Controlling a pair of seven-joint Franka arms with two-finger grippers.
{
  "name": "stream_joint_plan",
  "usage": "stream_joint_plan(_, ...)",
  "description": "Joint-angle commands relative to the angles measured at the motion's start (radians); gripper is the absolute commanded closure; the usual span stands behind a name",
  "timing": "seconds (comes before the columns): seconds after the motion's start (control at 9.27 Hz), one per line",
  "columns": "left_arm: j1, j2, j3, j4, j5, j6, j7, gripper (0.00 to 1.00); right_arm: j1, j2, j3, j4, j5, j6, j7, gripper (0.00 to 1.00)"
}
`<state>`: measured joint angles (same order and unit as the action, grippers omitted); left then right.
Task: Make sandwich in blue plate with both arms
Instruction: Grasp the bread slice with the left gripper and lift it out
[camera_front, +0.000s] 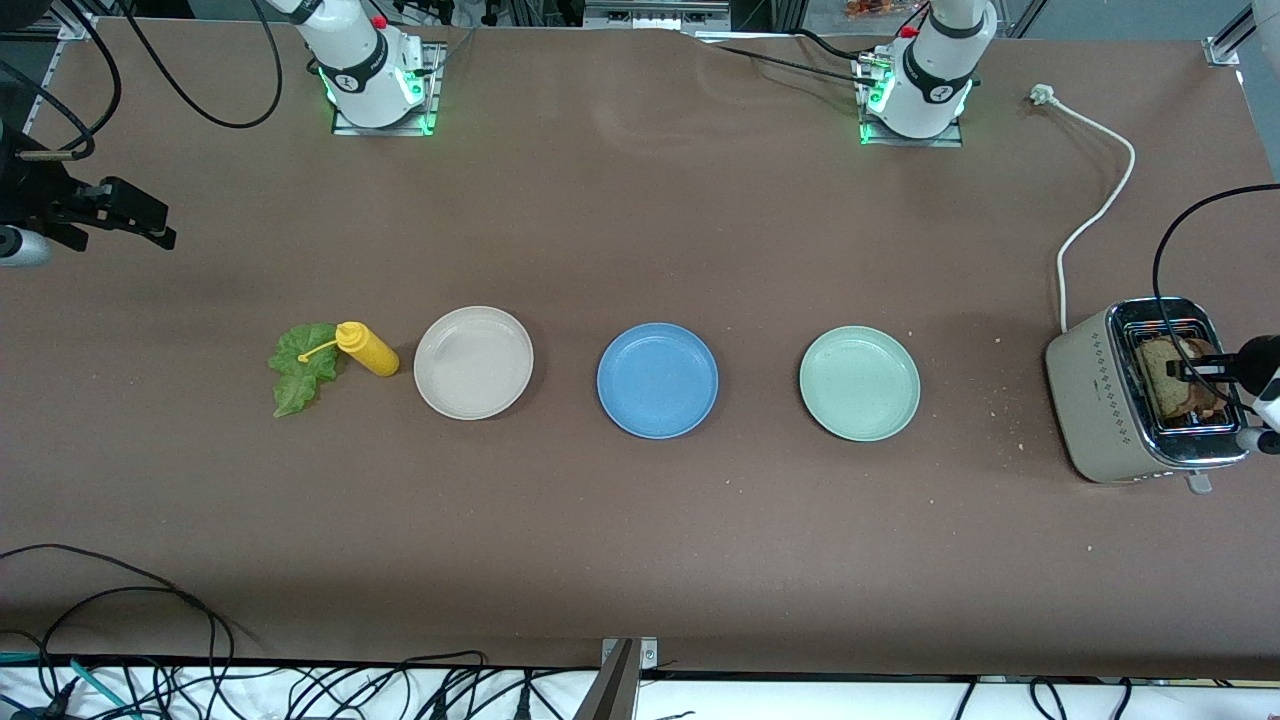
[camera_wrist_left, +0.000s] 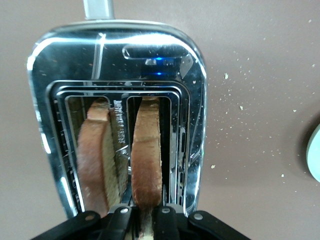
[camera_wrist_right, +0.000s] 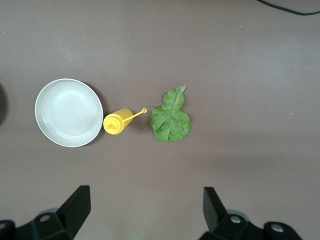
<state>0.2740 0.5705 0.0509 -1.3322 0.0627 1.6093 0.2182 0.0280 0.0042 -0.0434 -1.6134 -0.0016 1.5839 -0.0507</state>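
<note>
Two slices of brown bread stand upright in the slots of a toaster (camera_front: 1100, 400) at the left arm's end of the table. My left gripper (camera_front: 1207, 368) (camera_wrist_left: 142, 220) is over the toaster, shut on the top edge of one slice (camera_wrist_left: 147, 150). The other slice (camera_wrist_left: 94, 155) sits free in the slot beside it. The blue plate (camera_front: 657, 380) lies bare at the table's middle. A green lettuce leaf (camera_front: 300, 365) (camera_wrist_right: 171, 117) lies flat toward the right arm's end. My right gripper (camera_front: 150, 222) (camera_wrist_right: 145, 205) hangs open, holding nothing, high over the table at that end.
A yellow squeeze bottle (camera_front: 368, 348) (camera_wrist_right: 117, 121) stands upright between the lettuce and a beige plate (camera_front: 473, 362) (camera_wrist_right: 69, 112). A pale green plate (camera_front: 859, 383) sits between the blue plate and the toaster. The toaster's white cord (camera_front: 1095, 200) runs toward the left arm's base. Crumbs dot the table by the toaster.
</note>
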Motion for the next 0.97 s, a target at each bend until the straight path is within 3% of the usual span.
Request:
stream_joint_plan(0.0,0.007,-0.087,-0.006,0.002,0.031,-0.035,0.023,1.0,0.0,-0.006,0.0,0.012,-0.008,-0.015,0.008,0.0)
stream_joint_plan(0.54,0.001,-0.225,-0.023,0.002,0.009,-0.115,-0.003,1.0,0.0,-0.006,-0.001,0.012,-0.008,-0.015,0.008,0.0)
stream_joint_plan(0.86,-0.022,-0.233,-0.032,0.002,-0.228,-0.131,-0.28,1.0,0.0,-0.006,0.0,0.012,-0.008,-0.015,0.008,0.0)
